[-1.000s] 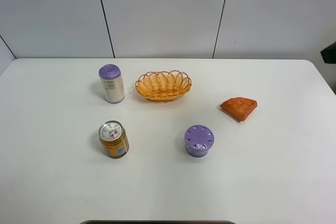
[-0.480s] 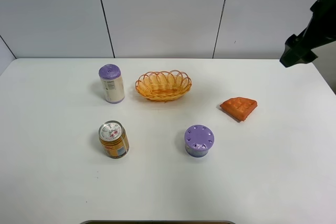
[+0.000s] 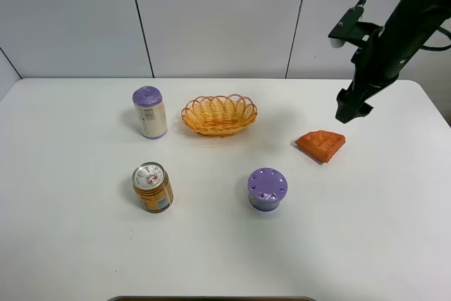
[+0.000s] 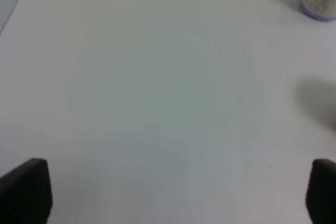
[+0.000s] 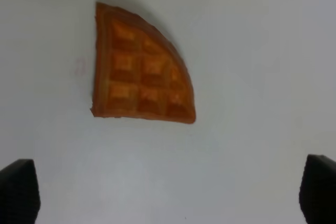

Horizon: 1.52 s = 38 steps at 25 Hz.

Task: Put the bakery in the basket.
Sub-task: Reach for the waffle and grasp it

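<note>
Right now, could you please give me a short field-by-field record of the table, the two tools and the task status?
target: flat orange-brown waffle wedge, lying on the white table, untouched
destination: oval orange-yellow wicker basket, nothing visible inside
other items: purple-capped white cylinder; printed drink can; round purple lidded container
right tool: open, above the table near the wedge, holding nothing
left tool: open, over bare table, holding nothing
task status: wedge not yet grasped
</note>
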Tool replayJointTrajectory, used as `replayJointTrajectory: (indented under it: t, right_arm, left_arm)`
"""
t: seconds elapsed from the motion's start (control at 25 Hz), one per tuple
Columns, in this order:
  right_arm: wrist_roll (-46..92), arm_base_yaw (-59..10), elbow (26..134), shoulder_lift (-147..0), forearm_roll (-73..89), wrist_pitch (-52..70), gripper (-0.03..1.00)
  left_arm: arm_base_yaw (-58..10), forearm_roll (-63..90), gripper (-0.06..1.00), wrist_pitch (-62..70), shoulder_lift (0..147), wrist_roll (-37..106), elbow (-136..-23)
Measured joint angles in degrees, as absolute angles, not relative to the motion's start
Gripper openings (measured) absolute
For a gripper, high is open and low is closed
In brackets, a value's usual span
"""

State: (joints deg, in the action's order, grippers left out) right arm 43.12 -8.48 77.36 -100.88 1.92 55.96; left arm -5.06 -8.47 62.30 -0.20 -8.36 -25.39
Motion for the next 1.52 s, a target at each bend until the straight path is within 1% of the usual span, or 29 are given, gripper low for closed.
replayJointTrajectory:
  t: [0.52,1.08,1.52]
  right_arm:
    - [50.9,-9.4,77.4,-111.1,1.8,50.6,0.99]
    - [50.7,-11.8,77.4,-118.6,1.2,47.1,0.99]
    - [45.1,-11.9,77.4,-121.8,-4.4,45.8,0.99]
  left_arm:
    - [-5.1,-8.5,0.99,62.3,-0.2,-8.4,-25.4]
    - [-5.1,-8.5,0.99,62.3,-0.2,-8.4,-25.4]
    - [-5.1,-8.5,0.99,62.3,-0.2,-8.4,-25.4]
